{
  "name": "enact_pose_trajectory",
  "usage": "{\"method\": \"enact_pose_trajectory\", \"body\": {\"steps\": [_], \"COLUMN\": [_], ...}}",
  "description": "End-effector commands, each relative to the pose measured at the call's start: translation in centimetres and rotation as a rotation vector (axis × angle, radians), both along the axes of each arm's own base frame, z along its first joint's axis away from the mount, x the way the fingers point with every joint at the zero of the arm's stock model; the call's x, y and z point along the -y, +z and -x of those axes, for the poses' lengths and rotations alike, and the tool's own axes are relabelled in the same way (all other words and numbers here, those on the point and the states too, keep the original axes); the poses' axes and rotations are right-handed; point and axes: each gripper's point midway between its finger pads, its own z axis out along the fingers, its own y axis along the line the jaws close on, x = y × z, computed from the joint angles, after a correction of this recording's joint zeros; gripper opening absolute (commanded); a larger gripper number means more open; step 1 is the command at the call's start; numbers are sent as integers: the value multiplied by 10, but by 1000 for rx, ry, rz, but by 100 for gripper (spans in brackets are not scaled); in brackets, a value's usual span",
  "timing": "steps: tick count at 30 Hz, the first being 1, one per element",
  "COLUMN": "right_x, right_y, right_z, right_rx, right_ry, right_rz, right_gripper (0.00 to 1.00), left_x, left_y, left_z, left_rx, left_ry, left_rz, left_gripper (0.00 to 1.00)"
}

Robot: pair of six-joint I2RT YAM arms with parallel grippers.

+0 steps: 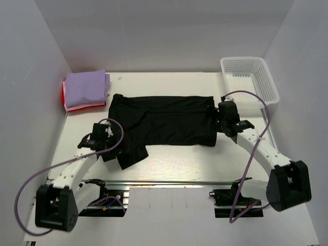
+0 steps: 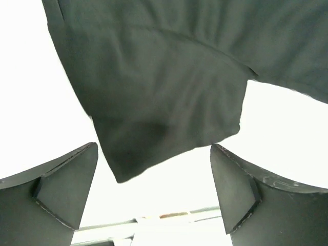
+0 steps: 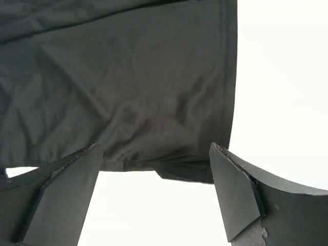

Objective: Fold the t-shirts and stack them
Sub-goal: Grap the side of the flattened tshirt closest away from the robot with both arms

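The black t-shirt (image 1: 164, 120) lies spread at the middle of the desk (image 1: 179, 164), soft light cloth that will sag. The left jaws and right jaws are released, empty. We would pinch its sleeve (image 2: 164, 123) at eight o'clock and hem (image 3: 228, 77) at three o'clock.

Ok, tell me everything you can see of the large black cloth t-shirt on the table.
The large black cloth t-shirt lies flat and sideways in the middle of the white table. It looks soft, matte and lightly wrinkled, and is spread as a wide band, not yet folded small. One sleeve sticks out toward the near left. The left gripper is open at that sleeve and the right gripper is open at the shirt's right edge. Neither holds it.
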Motion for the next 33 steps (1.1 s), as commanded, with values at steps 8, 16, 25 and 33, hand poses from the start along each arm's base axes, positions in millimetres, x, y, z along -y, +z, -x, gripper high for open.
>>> {"method": "enact_pose_trajectory", "body": {"steps": [8,16,25,33], "right_x": [28,29,23,19], "right_y": [-22,-36,-49,-63], "right_z": [31,33,36,44], "right_rx": [-49,-100,-145,-181], "right_ry": [-132,-133,-103,-78], "right_rz": [38,56,45,33], "right_gripper": [90,90,90,86], "left_x": [8,5,-1,24], "left_y": [-6,-33,-41,-20], "left_z": [45,66,49,13], "left_rx": [-132,-278,-247,-106], "left_ry": [52,60,52,-54], "left_rz": [19,-83,-168,-84], "left_gripper": [93,81,33,0]}}
